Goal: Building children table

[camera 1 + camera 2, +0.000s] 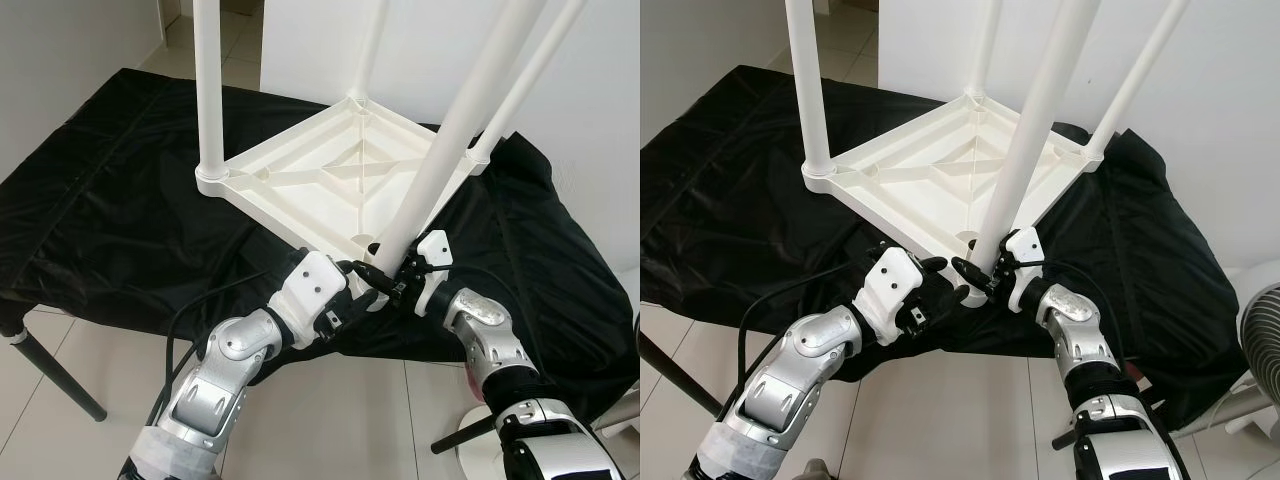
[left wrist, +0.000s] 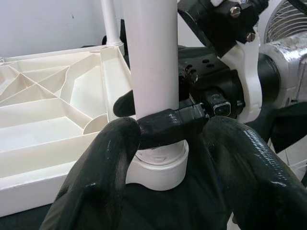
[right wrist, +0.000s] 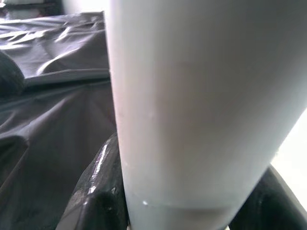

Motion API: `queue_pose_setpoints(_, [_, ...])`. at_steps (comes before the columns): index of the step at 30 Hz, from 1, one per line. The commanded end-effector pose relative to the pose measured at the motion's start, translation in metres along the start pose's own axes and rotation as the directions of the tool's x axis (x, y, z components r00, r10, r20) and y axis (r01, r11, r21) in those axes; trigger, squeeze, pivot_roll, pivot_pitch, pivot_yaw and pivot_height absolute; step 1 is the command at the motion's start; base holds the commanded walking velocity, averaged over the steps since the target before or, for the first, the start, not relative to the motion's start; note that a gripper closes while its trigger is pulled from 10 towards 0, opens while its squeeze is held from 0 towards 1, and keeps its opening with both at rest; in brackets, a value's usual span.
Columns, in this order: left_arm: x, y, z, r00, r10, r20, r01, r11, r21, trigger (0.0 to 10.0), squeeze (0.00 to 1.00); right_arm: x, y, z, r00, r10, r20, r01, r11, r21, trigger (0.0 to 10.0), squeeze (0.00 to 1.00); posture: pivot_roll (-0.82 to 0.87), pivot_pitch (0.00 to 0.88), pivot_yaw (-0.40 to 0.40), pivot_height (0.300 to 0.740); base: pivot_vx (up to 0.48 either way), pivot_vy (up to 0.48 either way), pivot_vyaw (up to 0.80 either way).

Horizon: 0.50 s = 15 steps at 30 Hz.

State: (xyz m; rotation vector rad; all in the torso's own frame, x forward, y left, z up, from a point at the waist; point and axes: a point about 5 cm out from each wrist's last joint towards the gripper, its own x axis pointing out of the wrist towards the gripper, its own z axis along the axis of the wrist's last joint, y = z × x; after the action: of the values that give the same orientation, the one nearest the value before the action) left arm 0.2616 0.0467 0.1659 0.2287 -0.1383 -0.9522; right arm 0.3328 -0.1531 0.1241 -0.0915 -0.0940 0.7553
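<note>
On a black-draped work surface [image 1: 120,200] lies the upturned white tabletop [image 1: 320,180], three legs already standing. At its near corner the fourth leg [image 1: 450,140] sits in its socket [image 2: 160,165] (seemingly not fully home), the right gripper [image 1: 985,262] clamping its base, the left gripper [image 1: 372,280] just short of it, spread. Next: press down squarely.

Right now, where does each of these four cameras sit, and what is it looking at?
Left eye: on the head, looking down at the upturned table on black cloth; both arms show.
Right eye: beside it, same scene.
Left wrist: looks along the left gripper at the near leg.
Right wrist: pressed against that leg, right gripper around it.
All four share that leg.
</note>
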Motion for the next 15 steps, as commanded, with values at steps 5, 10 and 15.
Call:
queue_pose_setpoints(5, [0.006, -0.003, 0.001, 1.000, 0.004, 0.006, -0.004, 1.000, 0.000, 10.0, 0.00, -0.011, 0.000, -0.010, 0.993, -0.111, -0.038, 0.110, 0.994, -0.016, 10.0, 0.00, 0.06, 0.045, -0.123, 0.740, 0.000, 0.000, 0.00])
queue_pose_setpoints(10, [0.006, -0.004, 0.001, 1.000, 0.000, 0.007, 0.000, 1.000, -0.003, 10.0, 0.00, -0.014, 0.005, -0.012, 0.987, -0.161, -0.024, 0.161, 0.987, 0.004, 10.0, 0.00, 0.06, 0.048, -0.125, 0.740, 0.000, 0.000, 0.00])
queue_pose_setpoints(15, [0.005, -0.004, 0.000, 1.000, 0.004, 0.005, -0.004, 1.000, -0.003, 10.0, 0.00, -0.014, 0.017, -0.015, 0.960, -0.279, -0.014, 0.280, 0.959, 0.045, 10.0, 0.00, 0.06, 0.051, -0.126, 0.740, 0.000, 0.000, 0.00])
